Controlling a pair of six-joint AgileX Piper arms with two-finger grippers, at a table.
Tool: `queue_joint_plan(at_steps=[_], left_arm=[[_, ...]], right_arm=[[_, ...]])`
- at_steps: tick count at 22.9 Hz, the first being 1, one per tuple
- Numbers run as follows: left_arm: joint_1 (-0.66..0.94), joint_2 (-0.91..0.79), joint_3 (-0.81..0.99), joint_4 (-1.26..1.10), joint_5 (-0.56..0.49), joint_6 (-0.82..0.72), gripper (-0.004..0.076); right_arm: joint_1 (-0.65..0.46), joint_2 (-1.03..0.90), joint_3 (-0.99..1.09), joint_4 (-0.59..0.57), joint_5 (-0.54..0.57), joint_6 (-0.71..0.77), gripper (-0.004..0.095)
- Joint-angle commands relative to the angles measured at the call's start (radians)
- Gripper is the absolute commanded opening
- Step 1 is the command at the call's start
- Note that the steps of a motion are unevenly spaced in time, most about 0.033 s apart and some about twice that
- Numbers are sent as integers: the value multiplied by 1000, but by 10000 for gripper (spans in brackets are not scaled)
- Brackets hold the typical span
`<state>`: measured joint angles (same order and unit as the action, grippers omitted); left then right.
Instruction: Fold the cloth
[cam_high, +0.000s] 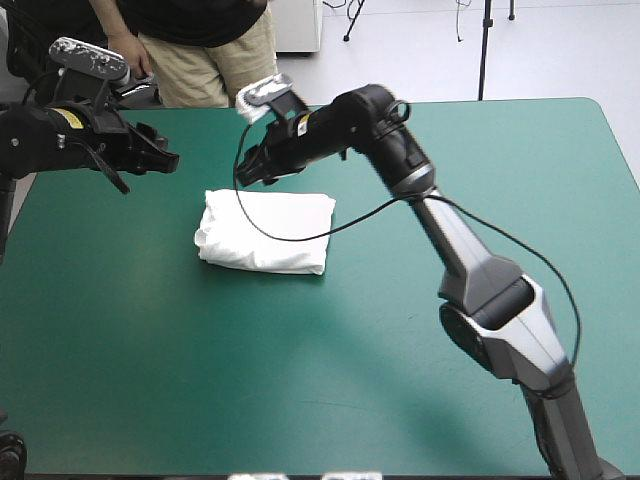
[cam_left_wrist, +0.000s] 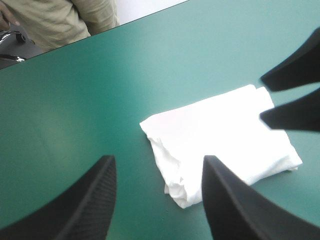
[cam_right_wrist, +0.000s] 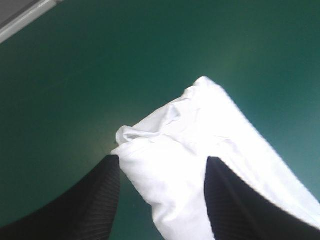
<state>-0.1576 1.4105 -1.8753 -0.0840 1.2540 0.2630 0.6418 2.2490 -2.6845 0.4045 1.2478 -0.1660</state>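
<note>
Two grippers hang over the table (cam_high: 420, 400) in the high view. The T-shirt (cam_high: 265, 232) lies as a folded bundle left of the middle. The left gripper (cam_high: 172, 160) is off toward the left edge, and the right gripper (cam_high: 248, 172) is just above the bundle's far side.

Left wrist view: its jaws are spread and empty, with the T-shirt ahead.

Right wrist view: its jaws are spread and hold nothing, with a bundle corner below them.

The folding looks all but done. The next move probably calls for lowering the right gripper to the bundle.

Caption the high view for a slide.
Folded T-shirt on the teal-green table; left gripper and right gripper open, holding nothing.
</note>
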Motion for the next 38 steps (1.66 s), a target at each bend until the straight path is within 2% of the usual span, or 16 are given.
queue_joint_plan(at_steps=[1,4,6,8,11,21,23,24,25,26,27,30,32,33,36,38], left_arm=[[1,-28,-26,-3,33,-5,384],[1,-28,-26,-3,33,-5,384],[1,-28,-26,-3,31,-5,384],[1,-28,-26,-9,31,-5,384],[1,-28,-26,-9,33,-5,384],[1,-28,-26,-9,31,-5,384],[1,-28,-26,-9,31,-5,384],[1,-28,-26,-9,31,-5,384],[1,-28,-26,-9,31,-5,384],[1,-28,-26,-9,31,-5,384],[1,-28,-26,-9,31,-5,384],[1,-28,-26,-9,31,-5,384],[1,-28,-26,-9,31,-5,384],[1,-28,-26,-9,33,-5,384],[1,-28,-26,-9,33,-5,384],[1,-28,-26,-13,33,-5,384]], right_arm=[[-102,-204,169,10,2,19,482],[-166,-306,472,9,-7,-20,482],[-181,-325,652,-10,-81,-31,482],[-181,-313,760,19,-244,-33,512],[-181,-245,774,79,-332,-31,591],[-181,-90,772,163,-352,-12,579],[-181,-87,772,163,-340,-12,516],[-181,-87,772,161,-333,-12,429],[-181,-87,772,159,-328,-20,314],[-181,-93,772,159,-318,-49,69],[-181,-96,772,154,-316,-58,-14],[-181,-119,772,124,-305,-59,3],[-181,-154,772,10,-262,-42,3],[-184,-186,774,-122,-223,-2,3],[-213,-227,776,-222,-165,8,0],[-285,-267,776,-263,-91,10,0]])
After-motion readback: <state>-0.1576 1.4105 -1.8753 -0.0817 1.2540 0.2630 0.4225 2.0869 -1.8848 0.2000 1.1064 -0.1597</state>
